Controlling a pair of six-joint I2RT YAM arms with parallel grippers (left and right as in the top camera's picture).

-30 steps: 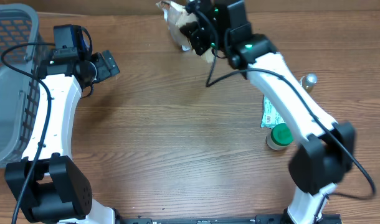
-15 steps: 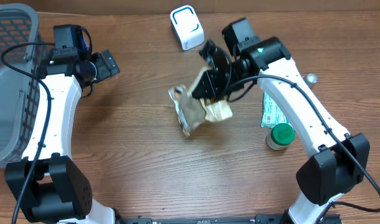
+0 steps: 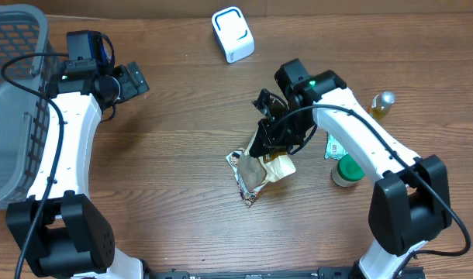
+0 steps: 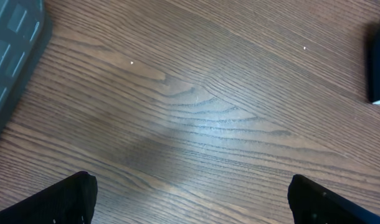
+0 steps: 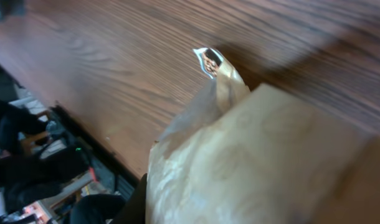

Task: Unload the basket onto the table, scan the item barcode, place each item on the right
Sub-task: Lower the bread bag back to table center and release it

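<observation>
Half hidden — right gripper clamped on pouch.

At the upper left of the frame we see a basket on the table. A scanner sits at top centre. A pouch is mid-frame, below the scanner. To its right we find a flat packet, a jar at its lower end, and a small bottle above both.

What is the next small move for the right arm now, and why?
Probably lower a little and open the right tool to leave the pouch on the table. The pouch was up at the white scanner a second ago and now hangs low at mid-table, gripped by that tool.
</observation>
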